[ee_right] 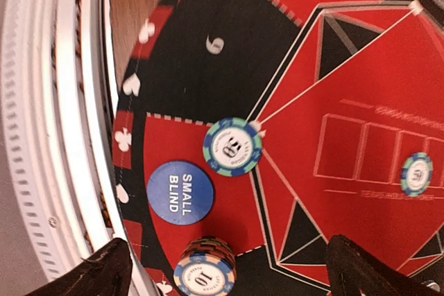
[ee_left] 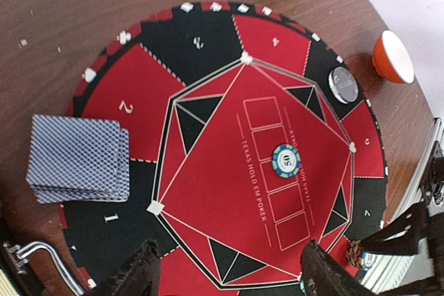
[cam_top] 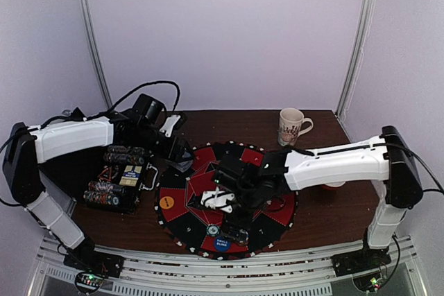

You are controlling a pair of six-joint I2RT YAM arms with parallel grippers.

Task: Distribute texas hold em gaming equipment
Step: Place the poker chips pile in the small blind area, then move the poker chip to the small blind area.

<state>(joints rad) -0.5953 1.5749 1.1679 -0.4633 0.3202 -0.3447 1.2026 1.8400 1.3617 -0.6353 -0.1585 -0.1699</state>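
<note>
Starting at the near rim of the round red-and-black mat: got the blue small blind button there, a short chip stack just beside it, and a single green-and-blue chip slightly further in, on a corner of the red centre panel. Seeing the right gripper hanging over that bunch, fingers spread wide, gripping nothing, with the stack clear of both fingers. Mid-mat, found another single chip lying in the row of card boxes, plus an orange button out left. Further back, spotted the left gripper, also wide apart and empty, with the blue-backed card deck stacked at the rim by sectors 1 and 2. Noticed a silvery button on the outer ring toward the orange bowl. Way back, got the mug past the mat
</note>
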